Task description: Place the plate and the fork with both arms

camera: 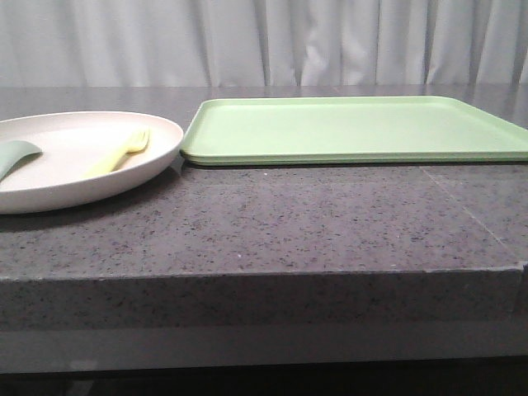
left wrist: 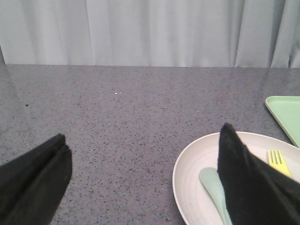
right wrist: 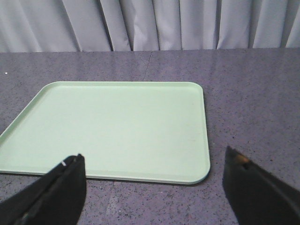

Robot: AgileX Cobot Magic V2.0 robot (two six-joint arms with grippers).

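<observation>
The cream-white plate [camera: 124, 177] sits on the dark speckled table at the left, just left of the tray. The pale yellow fork [camera: 122, 153] lies in it, tines toward the back. The plate [left wrist: 197, 161] and fork [left wrist: 279, 161] also show in the left wrist view. My left gripper [left wrist: 143, 180] is open and empty above the table, its one finger over the plate's near part. My right gripper [right wrist: 152, 190] is open and empty, above the table just in front of the tray's near edge. Neither gripper shows in the front view.
A flat light green tray [camera: 355, 128] lies at centre right, seen also in the right wrist view [right wrist: 112, 126]. A pale blue-green rounded utensil [camera: 15, 155] lies in the plate beside the fork, partly hidden by the left finger [left wrist: 208, 185]. A grey curtain hangs behind the table.
</observation>
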